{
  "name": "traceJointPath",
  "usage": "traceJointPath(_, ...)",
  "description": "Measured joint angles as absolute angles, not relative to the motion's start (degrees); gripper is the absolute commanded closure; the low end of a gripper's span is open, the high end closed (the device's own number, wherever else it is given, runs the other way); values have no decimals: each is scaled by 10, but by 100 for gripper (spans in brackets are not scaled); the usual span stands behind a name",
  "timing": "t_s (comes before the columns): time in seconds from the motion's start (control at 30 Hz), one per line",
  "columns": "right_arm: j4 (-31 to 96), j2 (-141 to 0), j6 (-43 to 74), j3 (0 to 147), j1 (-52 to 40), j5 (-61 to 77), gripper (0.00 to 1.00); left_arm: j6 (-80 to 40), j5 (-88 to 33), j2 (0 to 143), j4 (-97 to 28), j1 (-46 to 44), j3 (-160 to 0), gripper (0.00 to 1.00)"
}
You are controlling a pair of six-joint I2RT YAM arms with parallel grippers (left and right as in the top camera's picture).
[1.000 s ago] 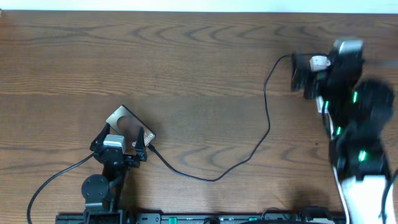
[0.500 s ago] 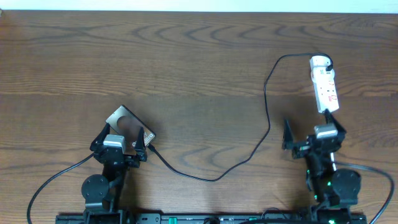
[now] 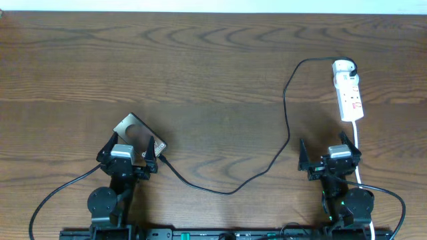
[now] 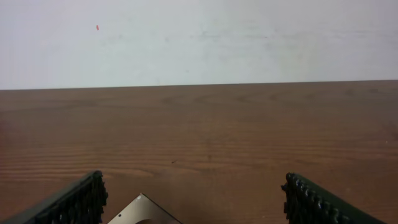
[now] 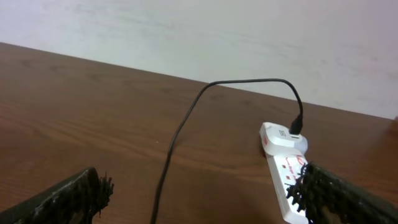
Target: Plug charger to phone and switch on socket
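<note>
The phone [image 4: 140, 210] corner sits between the left end effector [image 4: 194, 186] jaws, spread wide.

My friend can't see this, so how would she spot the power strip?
On the wooden table's right side, just beyond the right gripper, lies the power strip. It alone is white with red markings, and a thin black cable plugs into its far end.

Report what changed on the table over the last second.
The right gripper drew back from over the socket toward the near edge of the table, leaving the socket uncovered. Its jaws are open and empty. Nothing was visibly taken hold of or let go. The left gripper, open over the phone, the phone itself and the charger stayed as they were.
</note>
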State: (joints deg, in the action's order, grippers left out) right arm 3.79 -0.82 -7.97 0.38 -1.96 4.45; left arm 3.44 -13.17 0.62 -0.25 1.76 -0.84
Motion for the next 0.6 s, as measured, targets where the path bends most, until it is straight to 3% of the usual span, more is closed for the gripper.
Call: traceJointPath(0.6, 38, -7, -80, 4, -20, 40, 1, 34, -132, 6, -2, 18, -8, 12)
